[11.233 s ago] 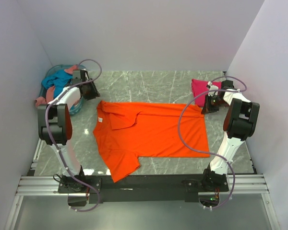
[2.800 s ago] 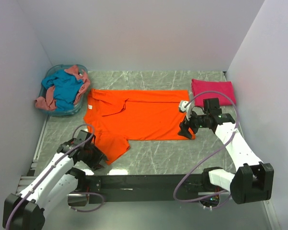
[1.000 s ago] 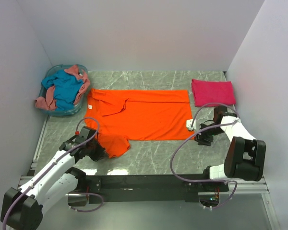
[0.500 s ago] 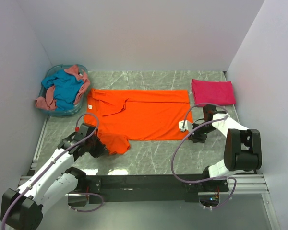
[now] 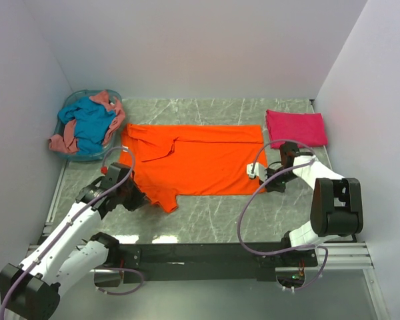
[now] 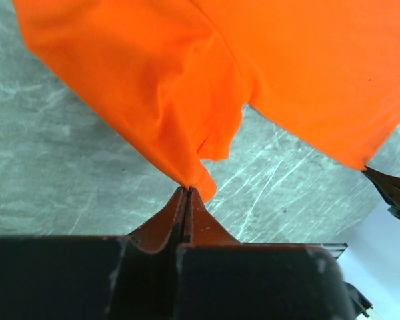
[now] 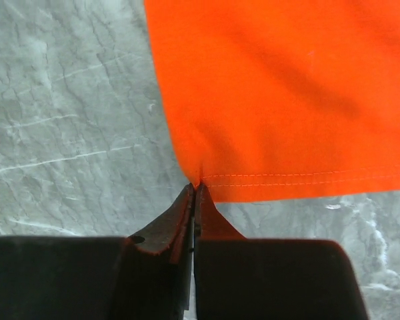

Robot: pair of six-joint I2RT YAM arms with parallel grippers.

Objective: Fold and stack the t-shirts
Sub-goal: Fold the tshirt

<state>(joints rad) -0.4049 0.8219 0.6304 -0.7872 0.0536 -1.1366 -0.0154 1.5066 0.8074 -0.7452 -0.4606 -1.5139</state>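
The left arm is reaching forward and low from its base, elbow out to the left. The left gripper (image 5: 137, 199) is hovering above the grey marble-patterned table (image 5: 213, 217). Its jaws are pressed together, pinching the tip of the near sleeve of the bright orange short-sleeved cloth t-shirt (image 5: 200, 163). The body of the shirt is spreading flat ahead of the gripper and to its right.

The right arm is folding back sharply on itself, forearm angling inward. The right gripper (image 5: 267, 183) is pointing left at the shirt's near right corner, with the cloth lying to its left and ahead.

The overhead view alone is showing the folded magenta-pink cloth t-shirt (image 5: 295, 127), lying flat just beyond the right gripper. It is also showing the pale blue round basket (image 5: 69, 107) far ahead and left of the left gripper. A crumpled teal-blue cloth t-shirt (image 5: 90, 123) and a salmon-pink cloth t-shirt (image 5: 61, 141) are spilling over its rim.

The wrist views are settling the grips. In the left wrist view, the left gripper (image 6: 187, 193) is closing on a lifted, creased fold of the orange shirt (image 6: 307, 60). In the right wrist view, the right gripper (image 7: 195, 190) is nipping the stitched hem corner of the shirt (image 7: 280, 87).
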